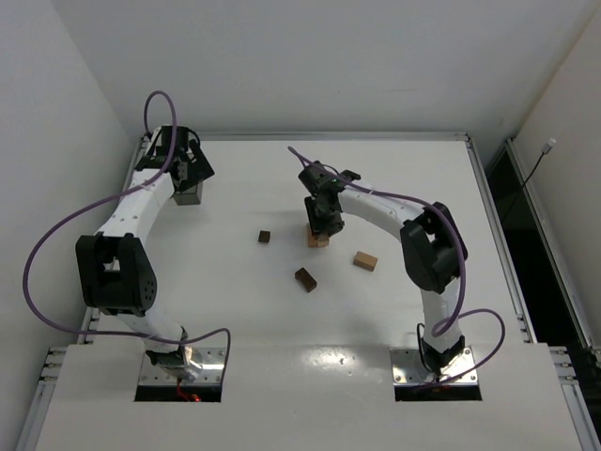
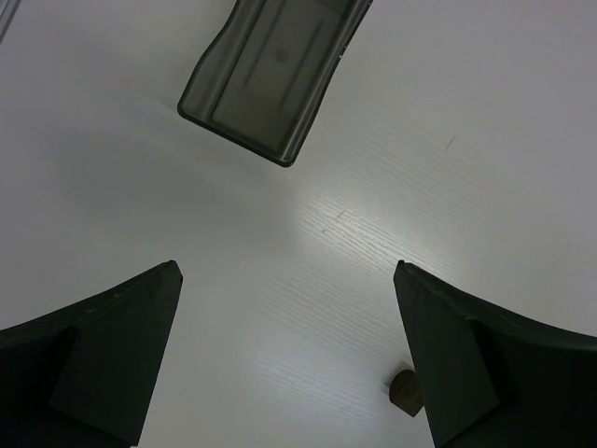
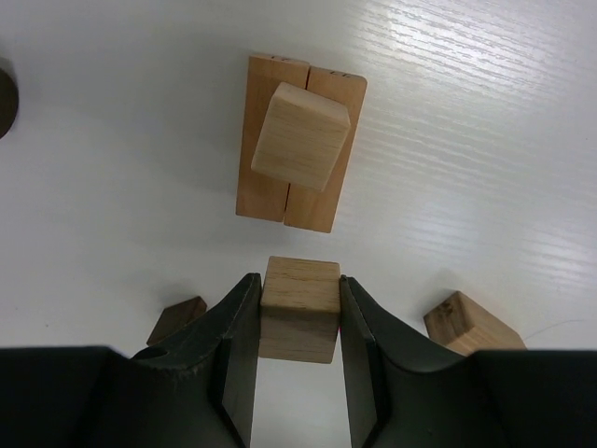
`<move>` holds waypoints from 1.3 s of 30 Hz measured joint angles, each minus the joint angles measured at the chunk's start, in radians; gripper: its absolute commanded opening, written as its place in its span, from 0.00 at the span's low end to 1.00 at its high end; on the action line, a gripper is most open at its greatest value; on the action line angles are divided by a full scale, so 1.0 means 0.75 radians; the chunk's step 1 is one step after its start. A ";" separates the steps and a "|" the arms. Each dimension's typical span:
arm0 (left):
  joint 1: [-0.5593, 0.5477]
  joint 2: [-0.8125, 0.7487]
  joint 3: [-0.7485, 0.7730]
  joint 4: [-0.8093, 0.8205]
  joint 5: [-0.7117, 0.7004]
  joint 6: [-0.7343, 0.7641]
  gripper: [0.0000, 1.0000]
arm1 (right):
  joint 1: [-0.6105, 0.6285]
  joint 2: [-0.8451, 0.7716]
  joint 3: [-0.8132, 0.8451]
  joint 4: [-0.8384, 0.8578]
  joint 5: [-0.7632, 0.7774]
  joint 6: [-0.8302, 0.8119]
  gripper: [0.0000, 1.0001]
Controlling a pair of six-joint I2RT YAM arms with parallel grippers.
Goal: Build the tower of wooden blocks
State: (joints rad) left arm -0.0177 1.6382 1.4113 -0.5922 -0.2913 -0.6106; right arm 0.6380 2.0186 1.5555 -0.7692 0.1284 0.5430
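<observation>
We see a grey translucent rectangular box [image 2: 270, 75] lying flat on the white desk [image 1: 394, 188], toward its far left corner. White walls [image 1: 329, 56] close the desk in behind and on both sides.

Top external cam sits high, above & behind the arm bases [image 1: 178, 362], looking down & fwd over the whole table [image 1: 244, 319]: near edge at frame bottom, far edge at top, left arm [image 1: 122, 244] on the left. It's the widest, most distant view. Left wrist cam faces down over the far-left area at closer range, w/ the left gripper [image 2: 285, 271] at frame bottom and the grey box [image 2: 270, 75] at top. Right wrist cam looks steeply down at mid-table, very close: right gripper [image 3: 298, 285] w/ held block [image 3: 298, 313] at bottom, tower [image 3: 300, 140] just beyond. Top cam shares the grey box [image 1: 188, 193] w/ left wrist, and the tower [image 1: 318, 237] & loose tan block [image 3: 471, 325] w/ right wrist.
</observation>
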 measured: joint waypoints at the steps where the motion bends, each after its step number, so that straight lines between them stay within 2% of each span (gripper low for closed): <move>1: 0.000 0.002 0.000 0.000 0.001 0.000 0.96 | -0.001 0.005 0.001 -0.001 -0.003 0.002 0.00; 15: 0.000 0.022 0.008 0.004 0.000 0.000 0.96 | -0.001 0.085 0.064 -0.003 -0.065 0.010 0.00; 39: 0.000 0.044 0.010 0.004 0.011 0.000 0.96 | -0.035 0.191 0.122 -0.025 -0.036 0.010 0.00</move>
State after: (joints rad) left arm -0.0177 1.6711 1.4185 -0.5892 -0.2832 -0.6106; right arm 0.6121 2.1620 1.6470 -0.7883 0.1013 0.5507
